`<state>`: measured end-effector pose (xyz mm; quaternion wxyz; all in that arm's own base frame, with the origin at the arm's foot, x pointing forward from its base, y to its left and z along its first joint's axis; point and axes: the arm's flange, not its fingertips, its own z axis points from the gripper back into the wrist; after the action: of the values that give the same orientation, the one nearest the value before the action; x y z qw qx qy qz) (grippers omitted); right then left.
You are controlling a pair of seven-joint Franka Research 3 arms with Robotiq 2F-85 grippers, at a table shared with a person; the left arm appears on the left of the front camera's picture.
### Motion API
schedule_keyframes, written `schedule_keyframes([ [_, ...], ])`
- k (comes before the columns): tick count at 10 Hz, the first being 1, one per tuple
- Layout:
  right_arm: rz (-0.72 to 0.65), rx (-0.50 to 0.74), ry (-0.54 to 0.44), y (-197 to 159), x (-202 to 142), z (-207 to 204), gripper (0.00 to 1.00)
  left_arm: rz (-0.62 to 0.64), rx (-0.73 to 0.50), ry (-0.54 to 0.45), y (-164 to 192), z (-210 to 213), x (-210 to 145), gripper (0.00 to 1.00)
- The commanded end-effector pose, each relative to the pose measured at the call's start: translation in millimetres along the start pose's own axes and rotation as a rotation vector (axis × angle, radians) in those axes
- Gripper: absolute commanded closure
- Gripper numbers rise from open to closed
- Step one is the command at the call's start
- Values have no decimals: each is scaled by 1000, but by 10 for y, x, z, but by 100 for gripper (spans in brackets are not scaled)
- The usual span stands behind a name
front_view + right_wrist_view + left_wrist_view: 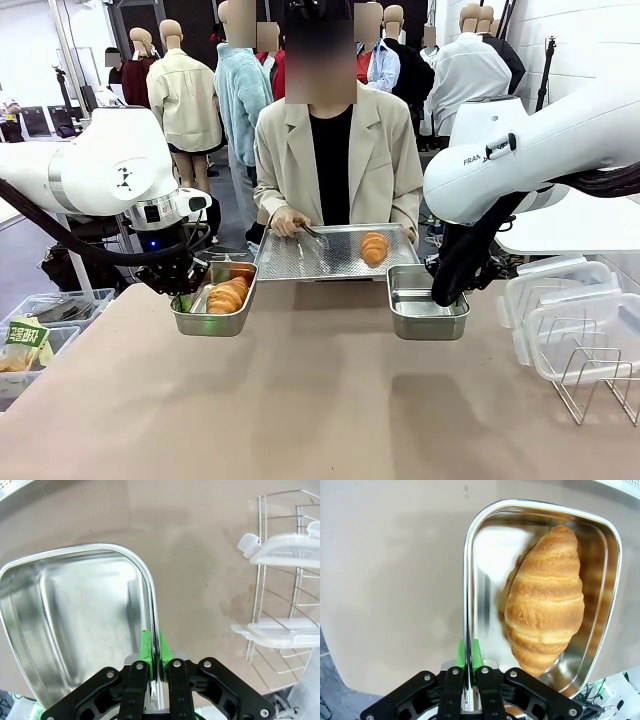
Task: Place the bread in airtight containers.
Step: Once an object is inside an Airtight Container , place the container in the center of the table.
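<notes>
The left gripper (pixel 469 649), black with green pads, is closed tight on the rim of a small rectangular stainless-steel tin with rounded corners (pixel 468 570), with the thin steel edge pinched between its two pads. Inside this tin lies a golden-brown ridged croissant roll (pixel 545 602), set lengthwise and covering much of the bottom. In the front view the tin is at the left of the brown tabletop (pixel 320 400), just in front of the left corner of a large flat perforated steel tray (pixel 300 262). The tin is held up above the tabletop. The right gripper (pixel 154 645) is likewise clamped shut on the rim of a second stainless-steel tin (pixel 75 615), whose inside is bare. This one is right of the middle, just in front of the tray's right corner. A second golden-brown croissant roll (pixel 374 247) lies on the right part of the tray. A person in a beige jacket stands at the far side, one hand (pixel 288 222) holding metal tongs (pixel 316 238) over the tray's left part. To the right of the second tin, clear plastic clip-on lids (pixel 565 300) rest in a wire rack (pixel 590 375) near the tabletop's right edge, well apart from both grippers.
</notes>
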<state>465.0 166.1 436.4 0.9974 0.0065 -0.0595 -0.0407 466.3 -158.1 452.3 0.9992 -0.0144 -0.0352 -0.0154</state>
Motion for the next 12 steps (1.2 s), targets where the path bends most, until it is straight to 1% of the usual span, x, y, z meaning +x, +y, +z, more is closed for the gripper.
schedule_keyframes([
  [1, -13, 2, -19, -2, -34, 1, 100, 0, 0, 0, 0, 0, 0, 100],
  [3, -13, 2, -19, -2, -34, 1, 100, -6, -41, -6, 218, -115, -6, 100],
  [4, -13, 2, -19, -2, -34, 1, 100, -4, -32, -24, 349, -209, -19, 100],
  [5, -13, 2, -19, -2, -34, 1, 100, 36, -10, -38, 501, -307, -26, 100],
  [6, -13, 2, -19, -2, -34, 1, 100, 51, -33, -14, 658, -439, -44, 100],
  [8, -13, 2, -19, -2, -34, 1, 100, 60, -60, -14, 905, -662, -33, 100],
  [10, -13, 2, -19, -2, -34, 1, 100, 53, -62, 0, 1049, -895, -18, 100],
  [12, -13, 2, -19, -2, -34, 1, 100, 74, -83, 18, 1140, -1133, 1, 100],
])
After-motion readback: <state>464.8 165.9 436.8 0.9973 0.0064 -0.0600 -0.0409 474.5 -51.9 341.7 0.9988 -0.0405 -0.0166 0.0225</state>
